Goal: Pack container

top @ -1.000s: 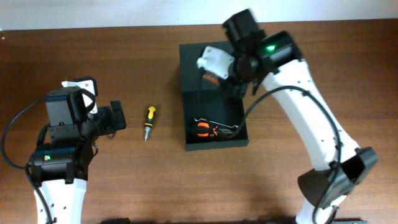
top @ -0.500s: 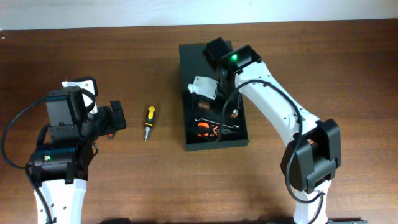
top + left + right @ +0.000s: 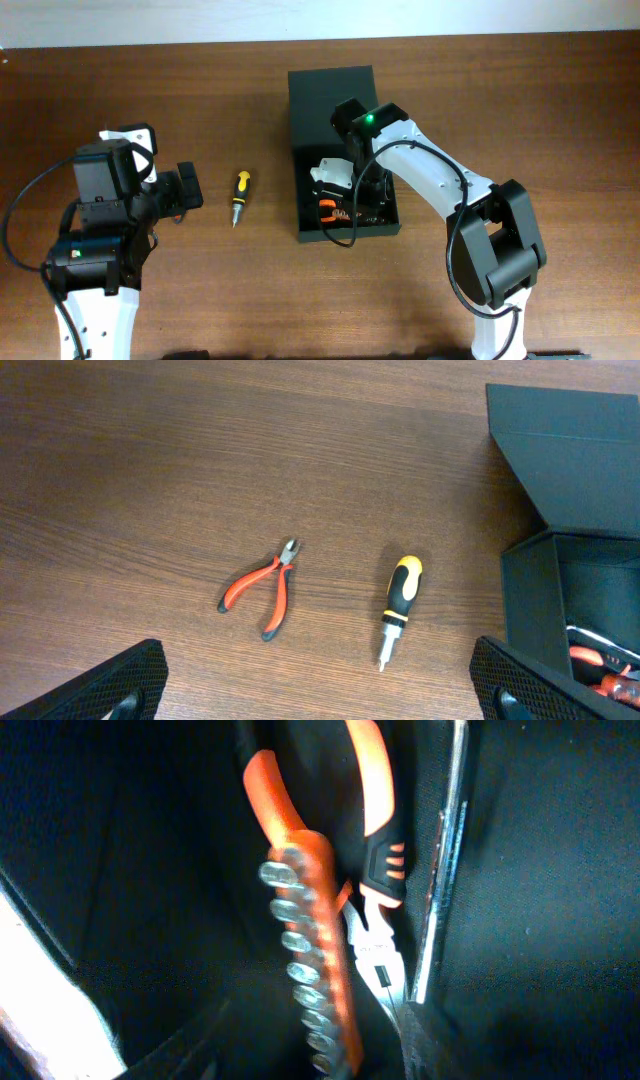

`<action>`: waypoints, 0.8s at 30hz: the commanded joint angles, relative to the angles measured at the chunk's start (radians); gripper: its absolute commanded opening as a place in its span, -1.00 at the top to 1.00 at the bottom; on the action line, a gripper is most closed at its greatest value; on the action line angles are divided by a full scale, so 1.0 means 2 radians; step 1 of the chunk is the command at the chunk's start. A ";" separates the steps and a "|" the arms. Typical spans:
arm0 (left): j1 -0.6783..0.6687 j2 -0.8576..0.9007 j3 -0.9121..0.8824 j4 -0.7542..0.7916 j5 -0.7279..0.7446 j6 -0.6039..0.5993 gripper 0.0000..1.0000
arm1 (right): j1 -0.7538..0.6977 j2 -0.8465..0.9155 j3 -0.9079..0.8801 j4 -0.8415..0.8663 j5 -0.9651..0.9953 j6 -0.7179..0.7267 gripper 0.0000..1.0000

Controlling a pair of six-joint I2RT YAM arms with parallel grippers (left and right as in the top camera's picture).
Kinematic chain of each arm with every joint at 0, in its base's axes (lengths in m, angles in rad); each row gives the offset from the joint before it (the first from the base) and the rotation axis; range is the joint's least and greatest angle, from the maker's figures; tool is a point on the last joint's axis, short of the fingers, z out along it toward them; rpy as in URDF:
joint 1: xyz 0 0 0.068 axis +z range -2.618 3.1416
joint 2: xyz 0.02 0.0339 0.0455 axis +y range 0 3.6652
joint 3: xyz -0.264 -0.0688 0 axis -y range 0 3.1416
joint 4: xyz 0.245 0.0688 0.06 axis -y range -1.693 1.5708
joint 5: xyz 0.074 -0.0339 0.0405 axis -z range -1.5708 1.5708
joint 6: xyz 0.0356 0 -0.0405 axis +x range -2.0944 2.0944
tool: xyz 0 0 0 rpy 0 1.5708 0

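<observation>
The container (image 3: 299, 190) is a dark box with its flap lid (image 3: 330, 95) open at the back; its corner shows in the left wrist view (image 3: 530, 600). My right gripper (image 3: 352, 195) is down inside it, opening around an orange rail of silver sockets (image 3: 305, 920) that runs between the fingers (image 3: 330, 1065). Orange-handled pliers (image 3: 375, 850) and a steel wrench (image 3: 440, 870) lie on the box floor beside the rail. My left gripper (image 3: 186, 190) is open and empty, left of the box, its fingertips high over the table (image 3: 320, 690).
A yellow-and-black screwdriver (image 3: 240, 190) lies on the wooden table between my left gripper and the box, and also shows in the left wrist view (image 3: 400, 595). Small red-handled pliers (image 3: 265, 585) lie to its left, seen only in the left wrist view.
My right gripper came from above the open lid forward and down into the box, carrying the orange socket rail. The left arm, screwdriver and red pliers have not moved.
</observation>
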 commanded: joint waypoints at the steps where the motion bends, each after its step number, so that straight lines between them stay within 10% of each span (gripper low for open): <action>1: 0.002 -0.002 0.006 -0.004 0.004 0.010 -0.99 | 0.001 -0.003 0.002 0.002 -0.015 0.003 -0.72; 3: 0.002 -0.002 0.006 -0.004 0.004 0.010 -0.98 | 0.001 -0.004 0.017 0.001 0.005 0.035 -0.99; 12: 0.002 -0.002 0.007 -0.004 0.019 0.052 -0.99 | -0.014 -0.055 0.274 -0.053 0.174 0.180 -0.98; 24: -0.075 0.081 0.071 -0.048 0.013 0.072 -0.98 | -0.310 -0.129 0.491 -0.241 0.117 0.365 -0.98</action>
